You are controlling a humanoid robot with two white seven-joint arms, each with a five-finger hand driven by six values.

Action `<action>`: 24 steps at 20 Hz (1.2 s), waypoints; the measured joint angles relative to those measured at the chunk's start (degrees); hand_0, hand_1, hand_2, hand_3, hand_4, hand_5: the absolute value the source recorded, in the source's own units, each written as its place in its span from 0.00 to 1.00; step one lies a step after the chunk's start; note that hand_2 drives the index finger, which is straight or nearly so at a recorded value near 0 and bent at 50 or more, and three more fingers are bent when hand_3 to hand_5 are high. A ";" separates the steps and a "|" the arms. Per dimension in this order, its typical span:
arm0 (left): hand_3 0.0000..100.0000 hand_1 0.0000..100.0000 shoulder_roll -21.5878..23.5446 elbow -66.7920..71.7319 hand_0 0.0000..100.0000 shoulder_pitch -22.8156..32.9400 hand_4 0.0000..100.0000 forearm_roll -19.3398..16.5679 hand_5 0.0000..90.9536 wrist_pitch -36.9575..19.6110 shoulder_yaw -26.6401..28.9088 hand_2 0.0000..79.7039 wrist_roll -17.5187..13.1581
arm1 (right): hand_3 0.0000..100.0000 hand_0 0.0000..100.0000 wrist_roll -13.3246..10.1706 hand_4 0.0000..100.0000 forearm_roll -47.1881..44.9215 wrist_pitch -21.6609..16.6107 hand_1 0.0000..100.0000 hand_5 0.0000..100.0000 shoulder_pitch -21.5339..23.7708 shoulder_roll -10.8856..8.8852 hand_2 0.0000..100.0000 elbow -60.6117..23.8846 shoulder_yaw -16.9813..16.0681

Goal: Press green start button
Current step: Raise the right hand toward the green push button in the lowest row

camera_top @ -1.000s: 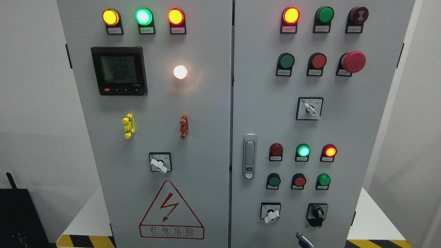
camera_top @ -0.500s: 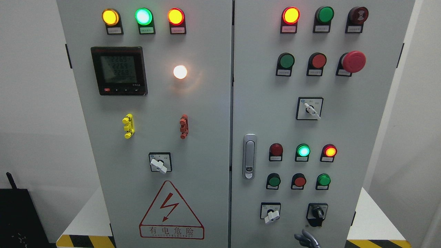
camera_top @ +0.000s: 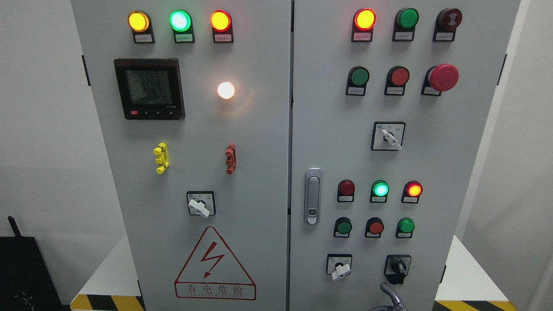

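White walls are standing behind a grey two-door control cabinet (camera_top: 242, 142), which is filling most of the head view. Taking the silver door handle (camera_top: 313, 196) as the landmark, several green buttons are showing to its right: one green button (camera_top: 344, 226) just below and right of it, another green button (camera_top: 405, 225) further right in the same row with a red button (camera_top: 376, 227) sitting between them, and a larger green button (camera_top: 359, 76) well above the handle. Which of these is the start button cannot be told, as the labels are too small to read. A lit green lamp (camera_top: 380, 189) is glowing right of the handle. Far below and right of the handle, the right hand (camera_top: 391, 296) is poking into view at the bottom edge with one grey finger raised; whether the remaining digits are spread or curled cannot be told. It is touching no button.
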 measured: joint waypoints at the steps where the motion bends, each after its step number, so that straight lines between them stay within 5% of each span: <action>1: 0.00 0.56 0.00 0.00 0.12 0.00 0.00 0.00 0.00 0.00 0.00 0.00 0.00 | 0.61 0.35 -0.39 0.59 1.85 -0.16 0.32 0.50 -0.44 0.04 0.00 -0.02 -0.18; 14: 0.00 0.56 0.00 0.00 0.12 0.00 0.00 0.00 0.00 0.00 0.00 0.00 0.00 | 0.66 0.53 -2.50 0.63 18.65 -0.59 0.30 0.57 -5.82 0.62 0.00 -0.76 -1.92; 24: 0.00 0.56 0.00 0.00 0.12 0.02 0.00 0.00 0.00 0.00 0.00 0.00 0.00 | 0.66 0.53 -4.15 0.65 27.97 0.42 0.31 0.59 -8.89 1.18 0.00 -1.06 -2.21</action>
